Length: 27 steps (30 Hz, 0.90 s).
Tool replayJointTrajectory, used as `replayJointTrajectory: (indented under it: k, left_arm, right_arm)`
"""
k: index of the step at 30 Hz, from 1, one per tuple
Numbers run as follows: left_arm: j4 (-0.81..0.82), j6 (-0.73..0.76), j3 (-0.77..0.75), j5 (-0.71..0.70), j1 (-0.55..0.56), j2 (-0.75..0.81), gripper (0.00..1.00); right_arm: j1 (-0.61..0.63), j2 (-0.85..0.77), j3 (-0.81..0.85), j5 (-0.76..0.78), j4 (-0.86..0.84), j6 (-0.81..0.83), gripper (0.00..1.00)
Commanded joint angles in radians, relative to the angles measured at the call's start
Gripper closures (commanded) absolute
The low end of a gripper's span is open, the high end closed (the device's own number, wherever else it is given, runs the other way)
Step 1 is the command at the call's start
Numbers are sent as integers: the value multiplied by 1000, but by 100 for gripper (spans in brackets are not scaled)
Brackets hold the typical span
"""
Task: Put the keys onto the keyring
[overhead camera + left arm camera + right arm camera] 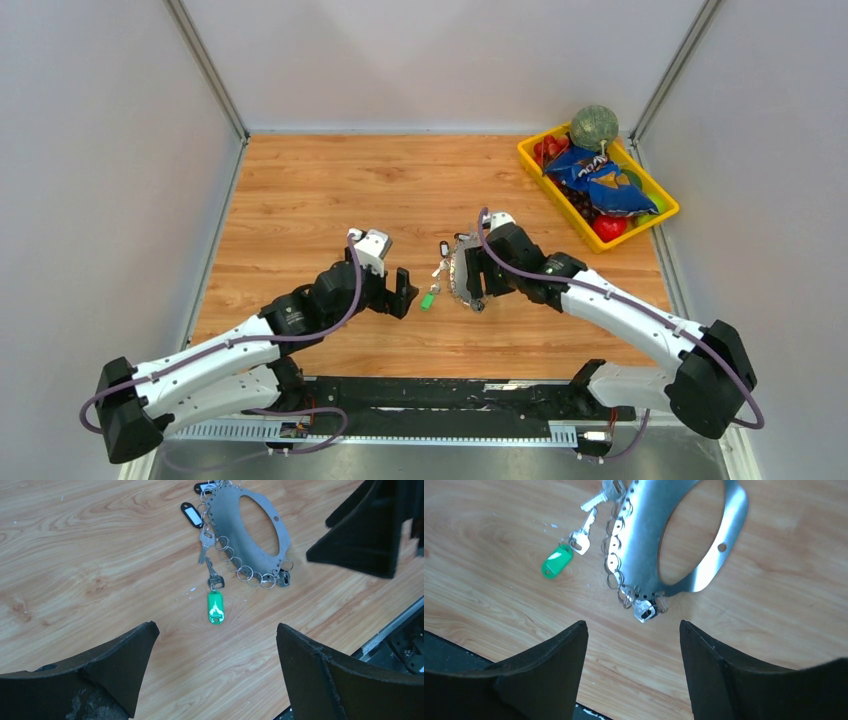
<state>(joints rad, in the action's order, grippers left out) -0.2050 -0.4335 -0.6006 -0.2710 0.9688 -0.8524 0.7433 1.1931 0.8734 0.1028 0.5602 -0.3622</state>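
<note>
My top camera hangs high above the near edge, looking down and forward over the whole tabletop (pixel 300 200). Each wrist camera peers out between its own jaws, close above the wood. Both wrist views share the keyring (pixel 222 515) and the keys (pixel 215 582), from roughly opposite sides.

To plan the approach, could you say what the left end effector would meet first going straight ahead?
Most likely the green tag of the keys, lying ahead of the open left end effector; its height above the table is unclear.
</note>
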Motion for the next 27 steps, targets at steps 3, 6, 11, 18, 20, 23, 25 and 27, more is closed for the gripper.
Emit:
replayJointTrajectory:
  k: [3,6,11,18,20,23,25,27]
  left_arm:
    - [9,-24,24,13,1,80,0]
    - [1,-24,29,16,1,94,0]
    - [-12,-24,34,32,1,104,0]
    - [-25,-24,41,46,1,124,0]
    - [-30,-21,43,45,1,131,0]
    - [-35,-17,47,39,2,137,0]
    - [-37,-15,48,37,2,139,0]
    - [-37,-12,46,37,1,138,0]
  right_arm:
    - [75,13,-90,93,-103,-211,35]
    - [111,30,-113,129,-137,-289,42]
    - [177,98,-103,201,-163,-364,47]
    - [198,182,-96,266,-180,-425,57]
    - [199,198,-93,277,-181,-435,60]
    - [201,208,-92,287,-184,-446,62]
    - [200,219,-87,294,-187,-446,64]
    - [201,231,-86,299,-188,-449,65]
